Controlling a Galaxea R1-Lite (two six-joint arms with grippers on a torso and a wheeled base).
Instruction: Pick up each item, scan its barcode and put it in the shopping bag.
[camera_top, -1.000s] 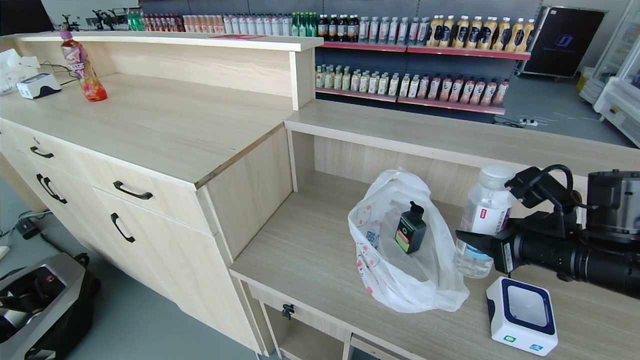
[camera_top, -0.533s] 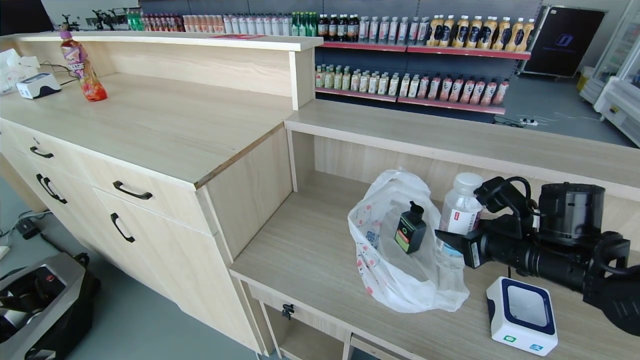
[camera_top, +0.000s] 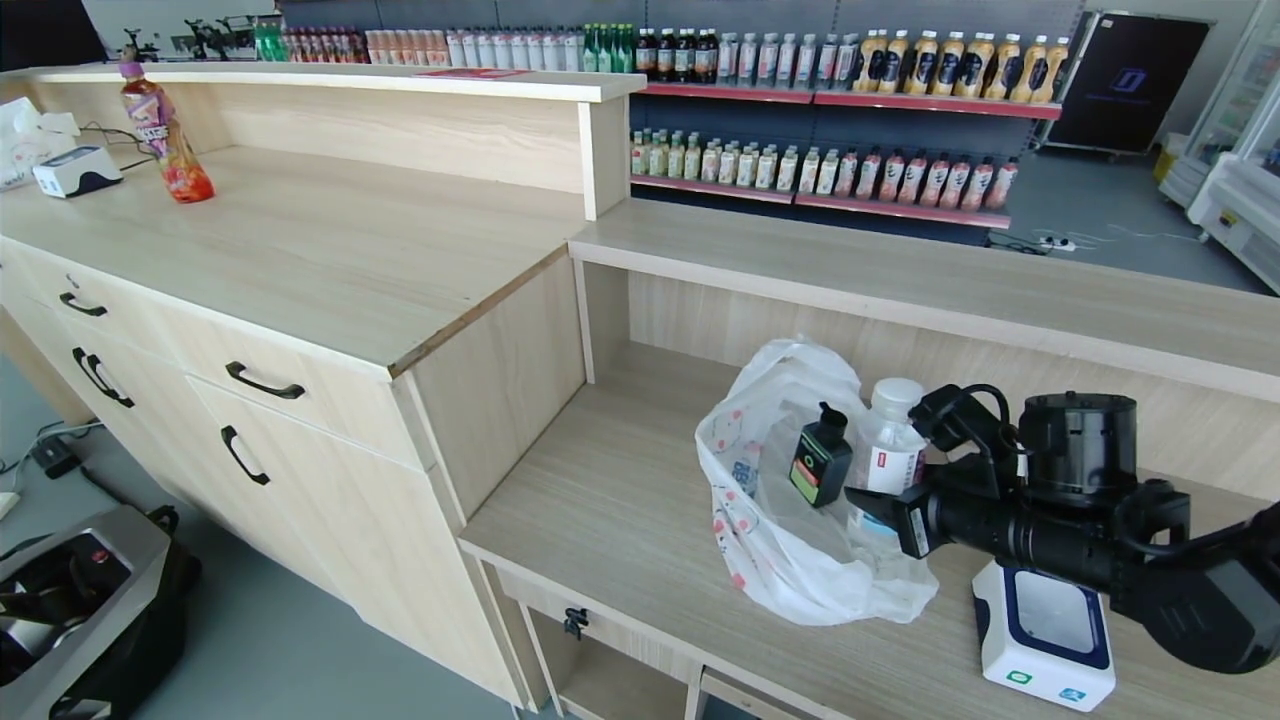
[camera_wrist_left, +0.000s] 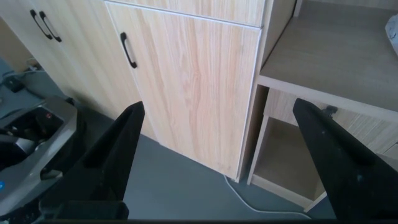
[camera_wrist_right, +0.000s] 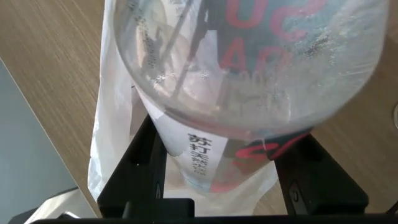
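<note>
Clear plastic marks the water bottle, which over the last second has travelled from the right of the bag leftward and down. It is still held up at the bag's right edge, upright with the white cap on top. It is just beside the dark bottle that was already in the bag and has not moved. The right gripper has come along with it, and the arm now lies stretched nearly level from the right of the bag, its wrist crossing over the near scanner. In the right wrist view the black fingers are clamped on either side of the bottle, with the white bag film just behind it. Counted: one bag, one dark bottle in it, one clear bottle held at its right edge, and one white scanner on the low counter just right of the bag. A second scanner and one red drink bottle stand well apart from the bag, far to its left on the higher counter. The bag, both scanners and the red bottle lie as they did before. The left gripper hangs far from the bag, low before a wooden cupboard door over grey floor, its two fingers spread wide with nothing between them.
</note>
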